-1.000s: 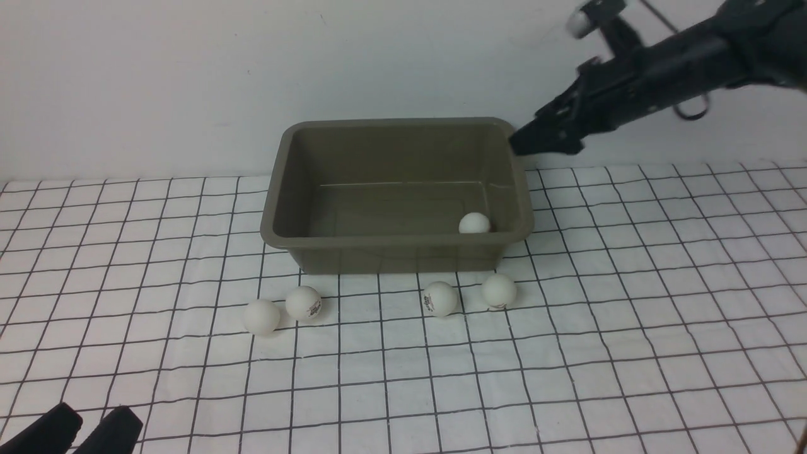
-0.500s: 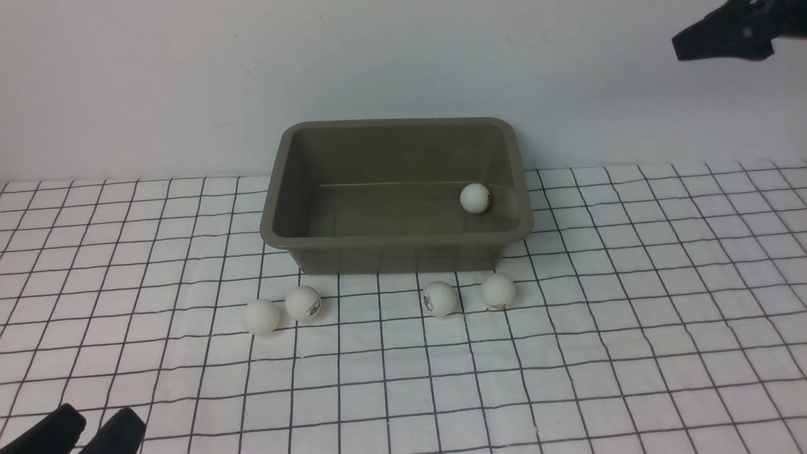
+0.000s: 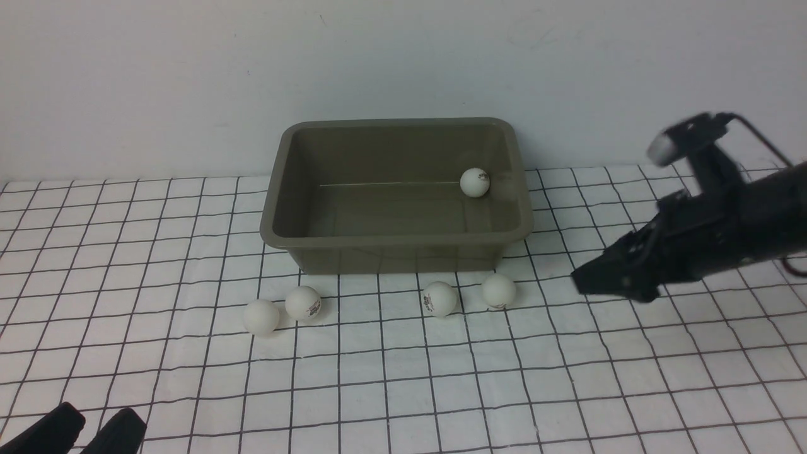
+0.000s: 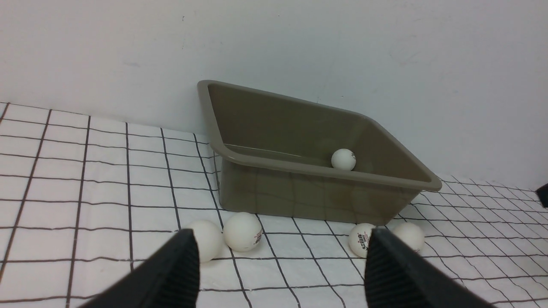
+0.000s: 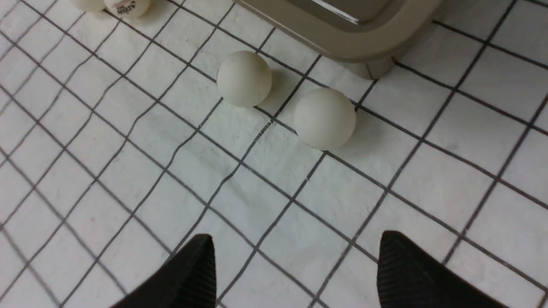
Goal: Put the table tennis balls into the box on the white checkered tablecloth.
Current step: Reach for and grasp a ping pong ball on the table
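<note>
One ball (image 3: 475, 183) is sitting in the box (image 3: 391, 239), frame centre; four balls (image 3: 439, 298) are lying on the tablecloth (image 3: 630, 378) just below. Right gripper (image 3: 579, 281) (mid-right) and left gripper (image 3: 94, 424) (lower left) are gaping empty.

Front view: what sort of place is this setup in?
Probably a staged robot test bench rather than a home: a bare white wall, a white checkered tablecloth covering the surface, and the box and table tennis balls laid out on it.

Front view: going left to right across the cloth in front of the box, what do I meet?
left pincer → plain ball → logo ball → second logo ball → rightmost ball → right pincer
</note>
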